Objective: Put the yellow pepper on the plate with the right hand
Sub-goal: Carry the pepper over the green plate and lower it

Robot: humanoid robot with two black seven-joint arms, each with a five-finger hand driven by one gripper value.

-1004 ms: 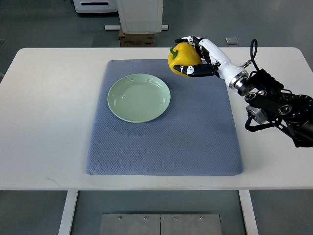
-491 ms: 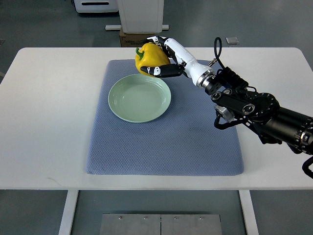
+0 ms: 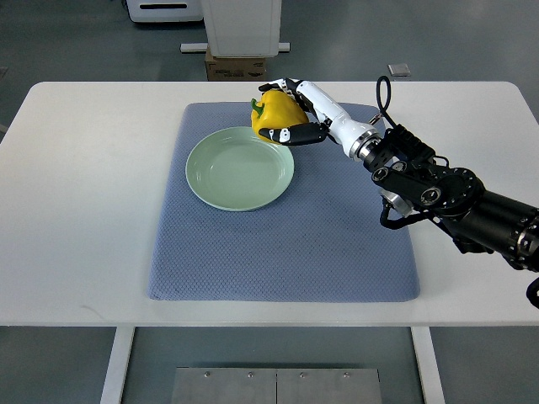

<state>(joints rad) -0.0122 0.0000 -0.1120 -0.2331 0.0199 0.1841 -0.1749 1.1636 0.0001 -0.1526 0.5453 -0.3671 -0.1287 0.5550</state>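
White table (image 3: pixel 84 210) carries a blue mat (image 3: pixel 337 244); right robot hand (image 3: pixel 290 114) clutches the yellow pepper (image 3: pixel 274 114) beside the green plate's (image 3: pixel 240 168) far rim.

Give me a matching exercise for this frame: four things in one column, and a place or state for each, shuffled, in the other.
Things:
1. yellow pepper
2. plate
3. blue mat
4. right robot hand

Places or states:
A. spread flat on the white table
B. empty, lying on the mat
C. held at the plate's far right rim
D. fingers closed around the pepper

Pairs: 1-C, 2-B, 3-A, 4-D
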